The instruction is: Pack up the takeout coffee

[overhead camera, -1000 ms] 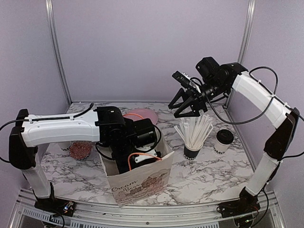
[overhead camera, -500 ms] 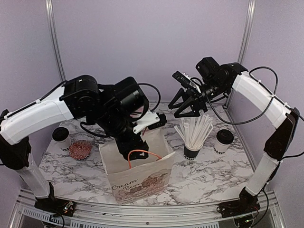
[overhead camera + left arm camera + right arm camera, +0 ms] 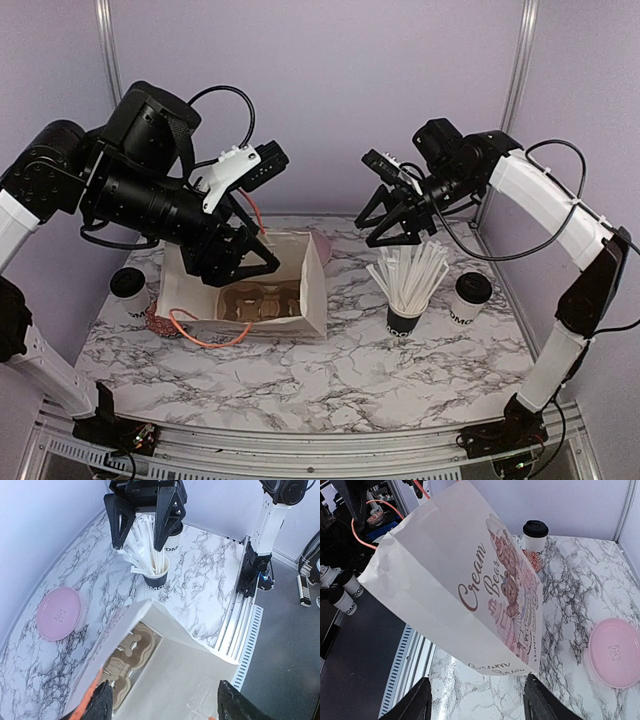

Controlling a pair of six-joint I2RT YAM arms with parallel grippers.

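Left arm has swung way up and back since the last couple of frames, and the paper bag (image 3: 312, 290) went with it: it was standing upright with its print facing the near edge, and now it's tipped with its mouth toward the overhead camera, so you can see the cardboard carrier (image 3: 255, 303) inside. The left gripper (image 3: 240, 272) hangs right at the bag's rim with its fingers spread wide. I can't tell if they actually touch the paper. One takeout cup (image 3: 130, 290) stands just left of the bag, under the left arm and clear of its fingers. The other cup (image 3: 472, 298) stands to the right of the straw cup (image 3: 404, 320). Neither cup has budged. The right gripper (image 3: 139, 542) hasn't moved either. It hovers above the straws, spread and empty, well above that second cup.
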